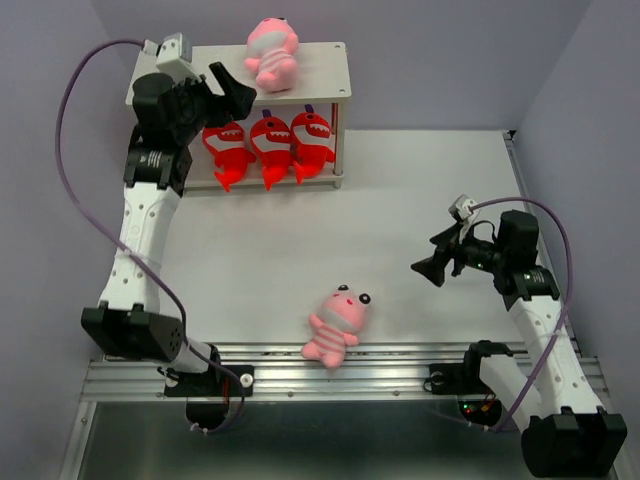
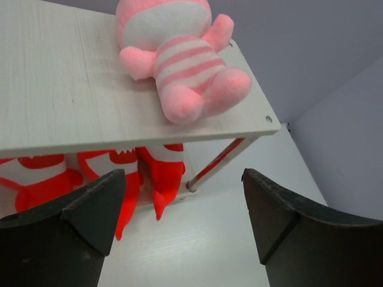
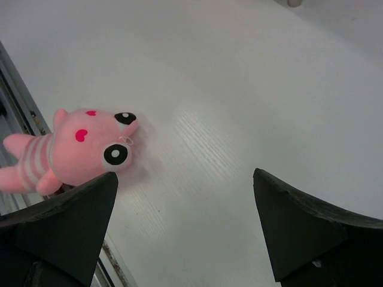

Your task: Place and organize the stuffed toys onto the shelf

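The shelf (image 1: 330, 55) stands at the back left. One pink striped toy (image 1: 271, 52) lies on its top board, also in the left wrist view (image 2: 179, 66). Three red sharks (image 1: 270, 143) stand in a row on the lower board. A second pink toy (image 1: 336, 324) lies on the table near the front rail, also in the right wrist view (image 3: 72, 149). My left gripper (image 1: 232, 88) is open and empty, just left of the toy on top of the shelf (image 2: 54, 89). My right gripper (image 1: 432, 262) is open and empty, to the right of the table toy.
Thin metal shelf legs (image 2: 215, 162) stand at the corners. An aluminium rail (image 1: 340, 375) runs along the near edge. Purple walls enclose the table at the back and both sides. Purple cables loop from both arms.
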Action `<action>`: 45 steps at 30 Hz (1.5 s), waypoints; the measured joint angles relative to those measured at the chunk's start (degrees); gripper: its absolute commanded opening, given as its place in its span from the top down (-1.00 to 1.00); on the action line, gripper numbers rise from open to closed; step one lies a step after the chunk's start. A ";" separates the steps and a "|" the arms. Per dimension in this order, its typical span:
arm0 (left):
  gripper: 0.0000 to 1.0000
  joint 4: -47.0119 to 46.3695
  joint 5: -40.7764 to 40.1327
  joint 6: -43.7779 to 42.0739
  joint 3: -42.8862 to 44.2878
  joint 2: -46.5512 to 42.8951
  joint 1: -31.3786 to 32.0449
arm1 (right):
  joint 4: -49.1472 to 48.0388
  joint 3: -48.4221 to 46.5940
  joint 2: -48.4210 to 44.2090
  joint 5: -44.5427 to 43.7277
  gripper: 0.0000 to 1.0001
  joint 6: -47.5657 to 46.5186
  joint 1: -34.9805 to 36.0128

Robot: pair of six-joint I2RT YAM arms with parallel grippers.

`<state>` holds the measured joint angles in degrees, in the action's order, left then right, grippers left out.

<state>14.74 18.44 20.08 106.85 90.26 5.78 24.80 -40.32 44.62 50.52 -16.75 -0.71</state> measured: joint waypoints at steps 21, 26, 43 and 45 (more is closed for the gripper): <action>-0.98 -8.15 5.22 8.04 -76.17 -62.38 -0.26 | 19.17 -20.15 31.54 -4.59 -1.00 -10.23 27.58; -0.98 -4.94 6.58 11.69 -77.24 -65.83 -0.24 | 19.32 -23.34 39.23 -13.53 -1.00 -7.85 38.95; -0.90 -2.49 8.52 18.29 -79.17 -67.73 -0.22 | 18.71 -26.75 53.77 -18.16 0.99 -5.44 47.23; -0.89 -3.15 9.51 18.45 -79.36 -66.16 -0.22 | 18.51 -26.99 53.90 -17.88 0.99 -5.84 47.25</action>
<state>11.60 27.94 38.52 27.49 24.10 5.56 43.31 -67.31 98.52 32.64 -22.59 46.54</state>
